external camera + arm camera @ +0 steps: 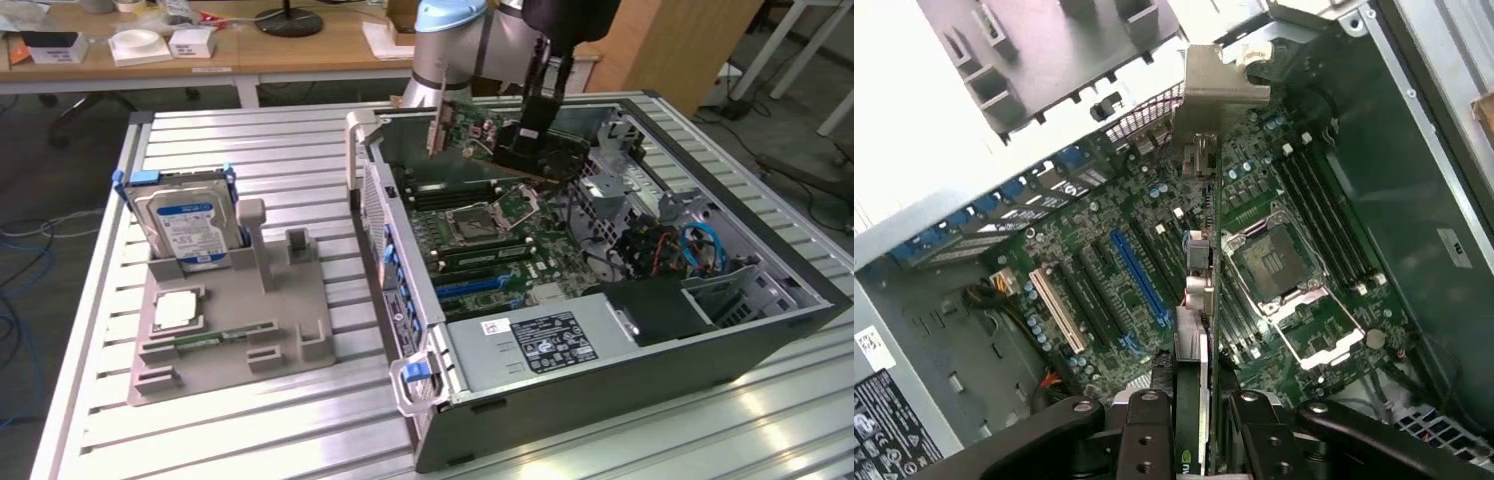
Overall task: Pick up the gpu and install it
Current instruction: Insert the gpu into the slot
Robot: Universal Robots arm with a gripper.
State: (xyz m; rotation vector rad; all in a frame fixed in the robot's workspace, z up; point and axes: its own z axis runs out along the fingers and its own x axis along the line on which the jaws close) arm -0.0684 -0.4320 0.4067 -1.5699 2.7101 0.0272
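Slatted metal bench (240, 150) with an open PC case (627, 380) on the exterior view's right, and the tool (531, 135) is clamped on the gpu (465, 125), holding it on edge up in the air over the motherboard (534, 250) at the case's far end.
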